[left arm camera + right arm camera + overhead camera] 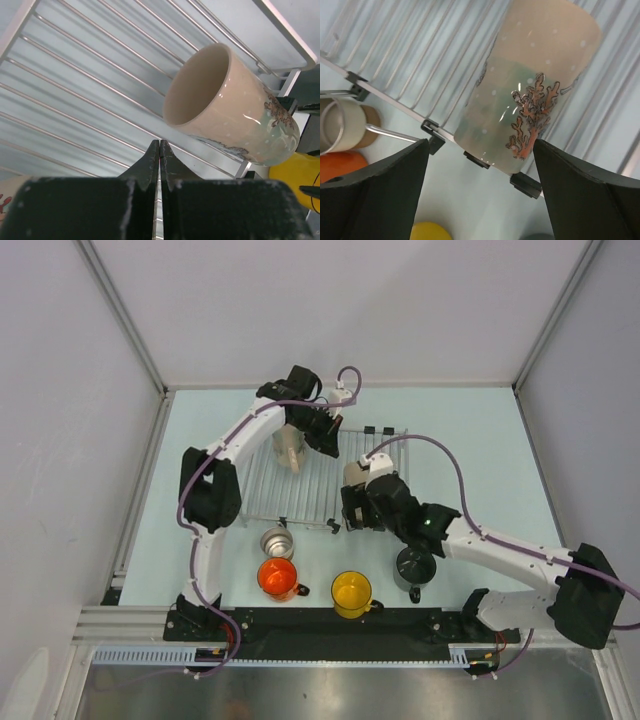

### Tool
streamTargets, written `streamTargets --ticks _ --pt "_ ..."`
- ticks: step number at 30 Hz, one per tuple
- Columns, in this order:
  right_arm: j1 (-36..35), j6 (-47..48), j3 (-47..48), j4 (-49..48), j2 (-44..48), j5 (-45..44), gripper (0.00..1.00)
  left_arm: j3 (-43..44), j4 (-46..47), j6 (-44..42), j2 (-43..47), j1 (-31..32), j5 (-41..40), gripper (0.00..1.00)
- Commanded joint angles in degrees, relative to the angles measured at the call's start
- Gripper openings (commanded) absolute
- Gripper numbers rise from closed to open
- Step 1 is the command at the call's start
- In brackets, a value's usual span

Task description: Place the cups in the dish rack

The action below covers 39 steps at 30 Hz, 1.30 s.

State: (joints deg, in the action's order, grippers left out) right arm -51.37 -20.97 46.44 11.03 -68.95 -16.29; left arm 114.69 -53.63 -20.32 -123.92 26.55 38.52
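- Count so far: finding two of the six cups on the dish rack [300, 495], in the middle of the top view.
- Seeing the first beige mug [290, 452] resting on the upper left part of the rack, just beside the left gripper [159, 150]; not being able to tell whether it is upright or leaning.
- Seeing the second beige mug [530, 85] lying on its side at the right edge of the rack, with the mouth pointing toward the rack middle and the base reaching the edge wire with the black clips [432, 131].
- Noting the right gripper [481, 150] with its fingers spread wide on both sides of this mug, apart from it, gripping nothing.
- Noting the left gripper with its fingers pressed together, pinching nothing, hanging over the rack wires.
- Counting four cups outside the rack, on the table [470, 470], in the lower middle of the top view: steel cup [277, 542] just below the rack edge, orange mug [277, 578] under it, yellow mug [351, 593] to the right, dark grey mug [413, 567] farther right, beside the right arm.
- Judging about one third as done; picking up and placing these four is remaining.
- Keeping an eye on the second mug: lying on its round side at the edge, so possibly rolling off.
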Motion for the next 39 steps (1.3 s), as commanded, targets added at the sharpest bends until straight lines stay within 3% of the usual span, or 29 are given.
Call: streamTargets --ticks 1,4,12,22,29,32,35,36,37,38,39 --pt "-5.5 3.6 6.3 7.1 -3.6 -14.8 0.93 0.0 2.1 1.5 3.7 0.1 0.9 0.03" --pt "-7.1 2.4 8.7 10.4 -7.9 -21.3 0.94 -3.1 2.3 1.2 5.3 0.0 1.6 0.03" --pt "-6.4 0.8 12.4 12.8 -18.0 -26.8 0.97 -13.7 6.5 1.2 14.3 -0.5 2.4 0.04" --pt "-2.5 0.4 16.2 12.7 -24.3 -25.4 0.98 -32.5 11.8 -1.0 28.3 -1.4 0.1 0.04" --pt "0.7 -0.4 16.7 12.8 -28.8 -24.1 0.95 -40.2 15.0 -1.3 35.4 -1.9 1.9 0.04" --pt "1.1 -0.6 15.9 12.3 -28.6 -23.3 0.85 -42.9 17.0 -0.7 37.5 -2.0 3.0 0.05" --pt "1.0 -0.6 15.3 12.4 -26.3 -22.5 0.54 -45.3 19.3 0.2 38.7 -2.0 3.0 0.05" --pt "0.8 -0.6 14.8 12.4 -25.5 -22.2 0.36 -46.5 19.9 0.3 39.0 -2.1 3.5 0.05" --pt "0.7 -0.5 14.8 12.4 -23.4 -22.2 0.27 -47.1 20.8 0.4 39.2 -2.1 3.6 0.05" --pt "0.6 -0.5 14.8 12.4 -22.5 -22.1 0.13 -47.8 21.5 0.7 39.4 -2.1 3.7 0.05" --pt "0.6 -0.3 14.8 12.4 -21.4 -21.7 0.07 -49.0 22.1 0.8 39.5 -2.1 3.5 0.05"
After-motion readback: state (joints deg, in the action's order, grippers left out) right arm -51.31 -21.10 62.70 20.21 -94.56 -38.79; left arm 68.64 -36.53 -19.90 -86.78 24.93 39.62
